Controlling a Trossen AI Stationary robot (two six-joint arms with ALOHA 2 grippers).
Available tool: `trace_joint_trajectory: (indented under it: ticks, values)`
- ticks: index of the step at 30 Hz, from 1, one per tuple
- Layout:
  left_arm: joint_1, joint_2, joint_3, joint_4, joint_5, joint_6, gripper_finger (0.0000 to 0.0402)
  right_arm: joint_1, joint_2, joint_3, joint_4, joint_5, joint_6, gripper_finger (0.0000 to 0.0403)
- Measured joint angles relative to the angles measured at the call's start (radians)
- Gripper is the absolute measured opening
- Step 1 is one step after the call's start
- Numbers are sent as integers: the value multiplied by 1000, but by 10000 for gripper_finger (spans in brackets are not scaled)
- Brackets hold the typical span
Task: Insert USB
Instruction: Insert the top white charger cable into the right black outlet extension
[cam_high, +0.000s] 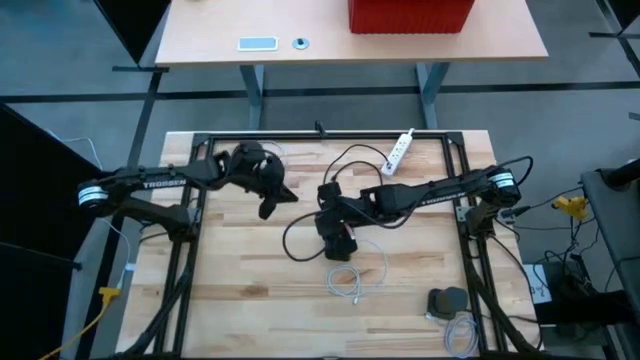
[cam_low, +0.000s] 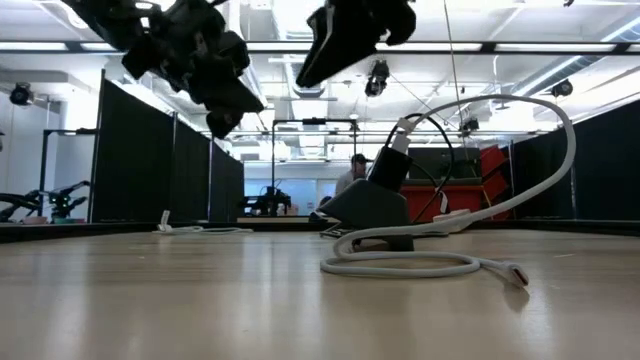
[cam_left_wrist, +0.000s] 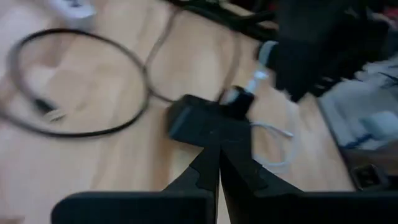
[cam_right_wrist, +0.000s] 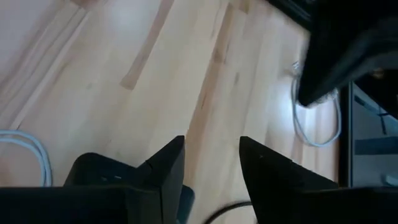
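Observation:
A black adapter block (cam_high: 338, 240) sits on the wooden table, also seen in the low view (cam_low: 375, 212) and left wrist view (cam_left_wrist: 205, 121). A white cable (cam_low: 520, 130) is plugged into its top by a white plug (cam_low: 400, 138). The cable arcs down and coils on the table, and its free connector (cam_low: 516, 273) lies flat. My left gripper (cam_high: 270, 207) hangs shut above the table, left of the block (cam_left_wrist: 218, 163). My right gripper (cam_high: 330, 200) hovers open above the block (cam_right_wrist: 211, 155). Both are well above the table in the low view, left (cam_low: 222, 118) and right (cam_low: 315, 65).
A black cable (cam_high: 300, 235) loops round the block, and its connector end (cam_left_wrist: 51, 113) lies on the wood. A white power strip (cam_high: 400, 150) lies near the far edge. A second adapter (cam_high: 447, 299) with a coiled white cable (cam_high: 460, 335) is at the near right corner.

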Motion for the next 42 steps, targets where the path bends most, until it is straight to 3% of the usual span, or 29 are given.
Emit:
trace_joint_trajectory:
  ticks: [3, 6, 10, 13, 17, 24, 29, 36, 42]
  values:
    - [-7, -11, -12, -34, -74, -19, 0, -6, -16, 0, -5, -3, 16, 139]
    - [6, -24, 20, -207, -306, -33, 0, -7, -19, 0, -6, -6, 30, 135]
    - [42, 0, 155, -614, -685, -126, 0, -14, -18, 0, 5, -9, 27, 129]
    - [84, 38, 200, -789, -807, -188, 4, -20, -17, 0, 19, -14, 33, 129]
    - [172, 82, 195, -799, -788, -188, 24, -24, -17, 0, 8, -14, 56, 139]
    - [372, 203, 185, -801, -746, -206, 87, -24, -35, -1, -160, -14, 131, 167]
    - [468, 324, 183, -719, -655, -171, 142, -24, -37, -1, -235, -14, 180, 180]
    - [502, 456, 187, -616, -625, -156, 194, -23, -37, -3, -244, -16, 196, 183]
    - [497, 467, 188, -592, -609, -149, 201, -23, -37, -3, -246, -17, 195, 183]
